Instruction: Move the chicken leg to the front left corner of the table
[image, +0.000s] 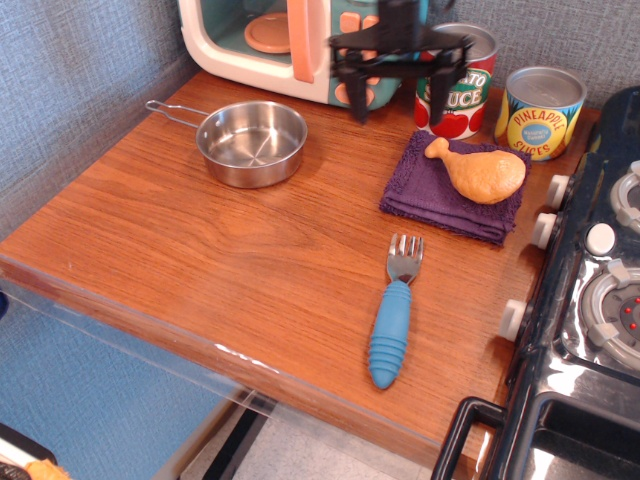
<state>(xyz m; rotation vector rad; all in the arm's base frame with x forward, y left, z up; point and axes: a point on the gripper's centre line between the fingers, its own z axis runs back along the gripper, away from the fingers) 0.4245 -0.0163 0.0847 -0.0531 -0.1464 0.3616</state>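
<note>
The chicken leg (482, 171) is golden-orange and lies on a folded purple cloth (452, 188) at the back right of the reddish-brown table (200, 250), its bone end pointing left. My black gripper (400, 108) hangs open and empty above the table's back edge, up and to the left of the chicken leg, apart from it. Its two fingers (360, 96) point down, spread wide in front of the tomato sauce can.
A steel pan (251, 143) sits back left. A blue-handled fork (394, 315) lies in front of the cloth. A toy microwave (290, 45), a tomato sauce can (458, 80) and a pineapple can (539, 112) line the back. A black stove (590, 300) borders the right.
</note>
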